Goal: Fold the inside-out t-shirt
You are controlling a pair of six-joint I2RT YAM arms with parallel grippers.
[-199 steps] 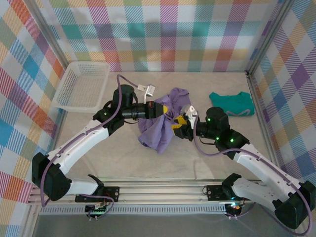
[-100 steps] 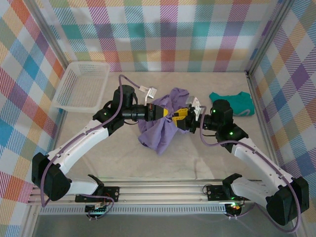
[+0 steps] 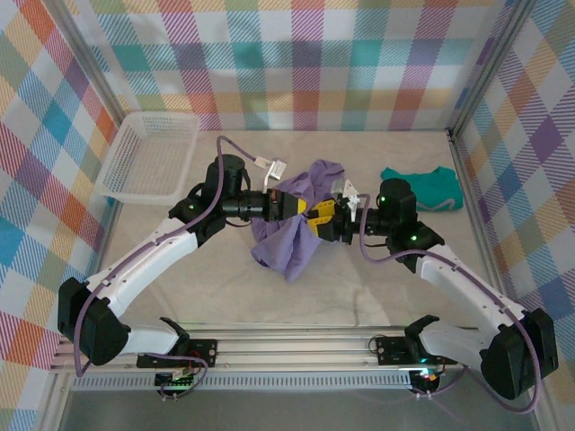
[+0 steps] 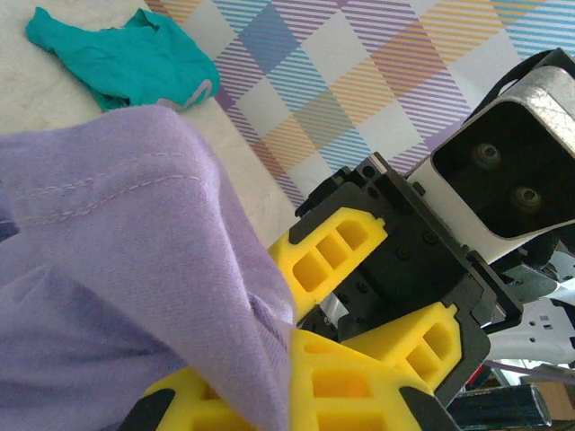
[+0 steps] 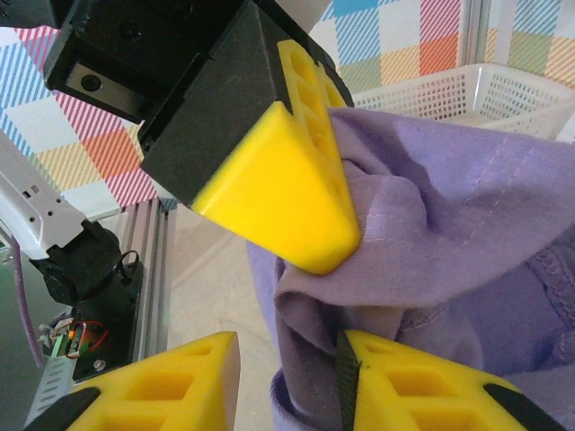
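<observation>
T-shirt (image 3: pixel 283 242) clenched in left fingers (image 5: pixel 287 189) — right fingers (image 5: pixel 413 386) parted around its fold.

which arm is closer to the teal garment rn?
Right. The right arm has its wrist beside the teal garment, at its left edge; the left arm is across the purple t-shirt from it.

- Pale beige flat table (image 3: pixel 225 287) carries three things.
- White plastic mesh basket (image 3: pixel 148 157) at the far left.
- Small teal-green cloth garment (image 3: pixel 422 187) at the far right.
- Lavender-purple cotton t-shirt (image 3: pixel 287 247) bunched in the middle.
</observation>
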